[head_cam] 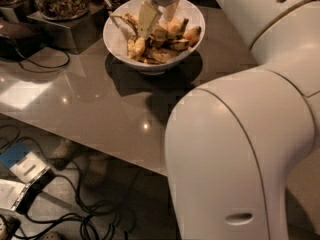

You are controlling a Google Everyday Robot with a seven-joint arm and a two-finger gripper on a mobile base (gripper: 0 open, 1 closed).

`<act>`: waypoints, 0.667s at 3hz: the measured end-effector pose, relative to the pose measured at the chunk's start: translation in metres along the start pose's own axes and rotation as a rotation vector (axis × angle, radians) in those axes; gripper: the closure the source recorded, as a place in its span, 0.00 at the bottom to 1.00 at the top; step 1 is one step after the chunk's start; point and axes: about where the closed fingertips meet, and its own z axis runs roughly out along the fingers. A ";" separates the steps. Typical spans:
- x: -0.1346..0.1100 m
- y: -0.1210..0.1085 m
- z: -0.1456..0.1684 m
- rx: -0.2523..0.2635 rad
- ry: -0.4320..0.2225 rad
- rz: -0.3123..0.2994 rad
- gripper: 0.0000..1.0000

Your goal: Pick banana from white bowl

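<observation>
The gripper (159, 20) is hanging over the bowl (114, 39) on the desk (85, 99), jaws open above the banana (167, 43) lying inside. It is looking brown and soft, so a hard squeeze could be squashing it.

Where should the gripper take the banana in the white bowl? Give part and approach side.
Probably grip a top banana across its middle, from straight above: the pile lies flat and the white bowl has flaring walls blocking the sides. The gripper hangs over it.
</observation>
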 end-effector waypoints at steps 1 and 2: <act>0.002 0.006 0.004 0.009 0.018 -0.003 0.38; 0.003 0.010 0.006 0.013 0.028 -0.008 0.37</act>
